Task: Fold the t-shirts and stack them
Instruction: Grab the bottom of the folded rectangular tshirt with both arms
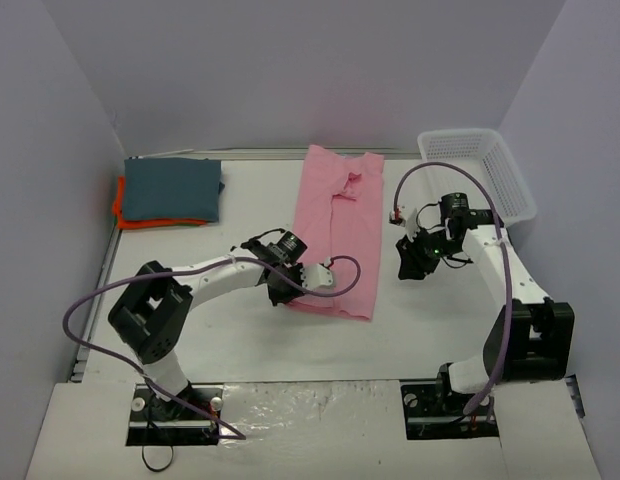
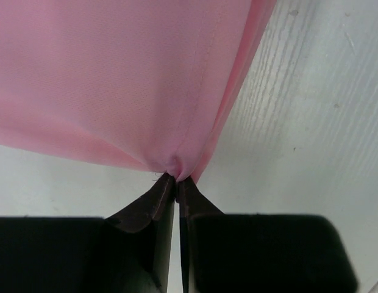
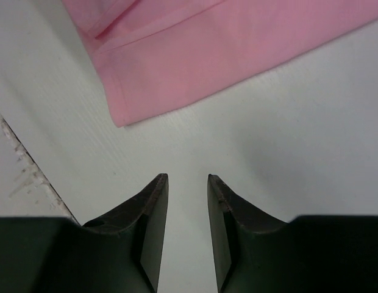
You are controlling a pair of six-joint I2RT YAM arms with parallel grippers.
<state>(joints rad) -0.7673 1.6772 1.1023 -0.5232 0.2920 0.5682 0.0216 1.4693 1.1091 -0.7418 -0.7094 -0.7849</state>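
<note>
Left jaws clamped on pink shirt (image 1: 338, 225), near corner; right jaws apart, empty (over bare counter (image 3: 268, 140)). Folding step; next probably: carry that corner toward the shirt's far end.

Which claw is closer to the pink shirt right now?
Left. The left claw pinches the pink shirt at its near edge; the right claw hangs open over the table beside it, apart.

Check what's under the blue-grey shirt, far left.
An orange shirt lies under the blue-grey shirt; only its left and near edges show. The rest is covered, so its fold cannot be judged.
</note>
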